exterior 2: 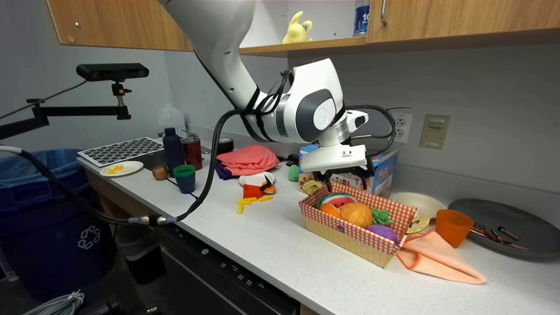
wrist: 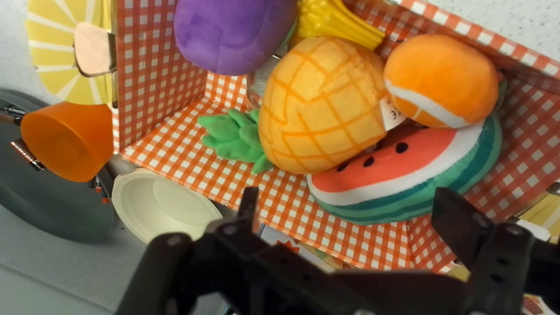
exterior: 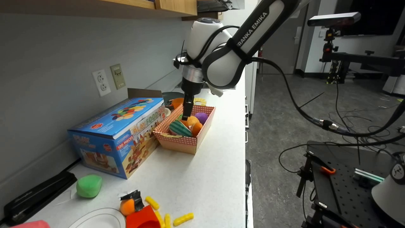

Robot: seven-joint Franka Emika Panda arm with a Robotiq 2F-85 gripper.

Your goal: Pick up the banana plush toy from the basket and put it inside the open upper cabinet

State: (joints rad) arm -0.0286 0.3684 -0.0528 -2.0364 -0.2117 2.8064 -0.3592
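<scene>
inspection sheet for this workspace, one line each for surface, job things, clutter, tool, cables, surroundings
Surface: flat white speckled countertop, many items along it
Job's things: pale yellow lobed plush toy, probably a bunny, sits in the open tan wooden upper cabinet; rectangular tan checked-lined basket holds colourful rounded plush fruit
Clutter: blue rectangular cardboard box beside the basket; tapered orange plastic cup; short yellow plastic sticks
Tool: black, two-fingered, open at the basket, holding nothing; rim contact unclear
Cables: thick black round cable hangs in a loop beside the countertop
Surroundings: dark blue plastic recycling bin; flat grey wall with white rectangular outlet
</scene>
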